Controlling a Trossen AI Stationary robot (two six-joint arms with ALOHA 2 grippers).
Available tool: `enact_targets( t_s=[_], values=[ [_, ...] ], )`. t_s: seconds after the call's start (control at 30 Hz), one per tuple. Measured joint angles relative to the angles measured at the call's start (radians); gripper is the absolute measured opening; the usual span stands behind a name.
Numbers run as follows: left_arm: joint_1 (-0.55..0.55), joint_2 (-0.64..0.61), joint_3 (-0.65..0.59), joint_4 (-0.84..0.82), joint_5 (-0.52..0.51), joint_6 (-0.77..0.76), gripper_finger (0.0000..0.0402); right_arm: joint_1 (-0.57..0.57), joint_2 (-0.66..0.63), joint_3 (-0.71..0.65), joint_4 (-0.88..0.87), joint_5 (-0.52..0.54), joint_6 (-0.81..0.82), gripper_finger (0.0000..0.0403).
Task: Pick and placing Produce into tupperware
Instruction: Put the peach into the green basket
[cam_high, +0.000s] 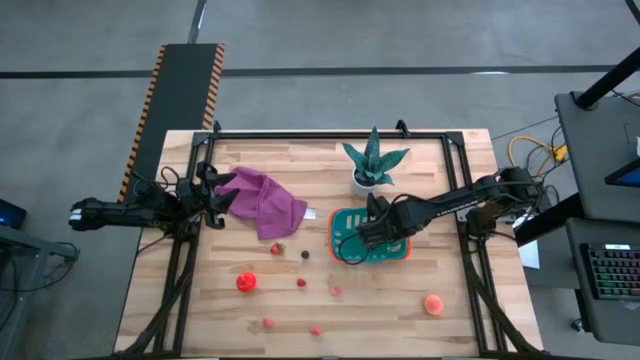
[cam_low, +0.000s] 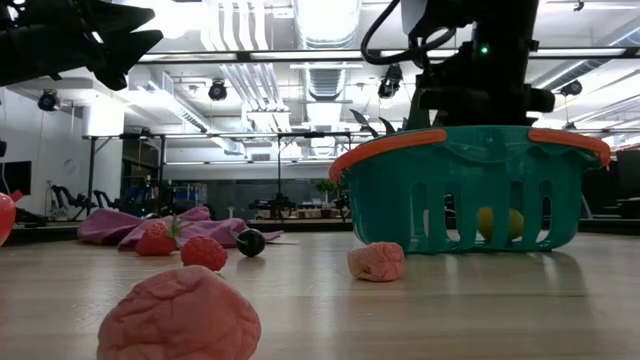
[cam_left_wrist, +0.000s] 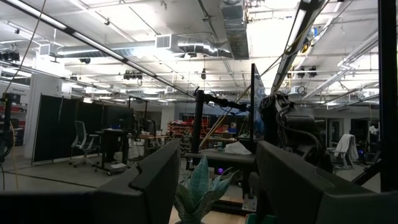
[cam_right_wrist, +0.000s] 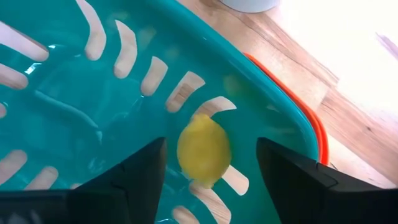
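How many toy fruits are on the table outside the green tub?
8: red one and dark one by the purple cloth; big red, small red and pink mid-table; two pink near the front edge; peach-orange right. More may be hidden.

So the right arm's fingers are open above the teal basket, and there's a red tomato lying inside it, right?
Nearly. The right gripper does have its fingers open over the teal basket, but what lies inside is a yellow lemon, not a red tomato. The right wrist view shows it on the basket's floor, free between the open fingers; the low view shows yellow through the slits too.
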Motion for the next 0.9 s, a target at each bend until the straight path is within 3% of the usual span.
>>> enact_targets(
  t_s=[0.37,0.7,0.9],
  values=[
    [0.0,0.0,0.0,0.0,0.0,0.0,0.0199,0.006,0.0,0.096,-0.001,-0.021,-0.068,0.0234],
    [0.0,0.0,0.0,0.0,0.0,0.0,0.0199,0.065,0.0,0.288,-0.007,-0.29,-0.096,0.0231],
    [0.0,0.0,0.0,0.0,0.0,0.0,0.0199,0.157,0.0,0.375,-0.079,-0.333,-0.038,0.0231]
  ],
)
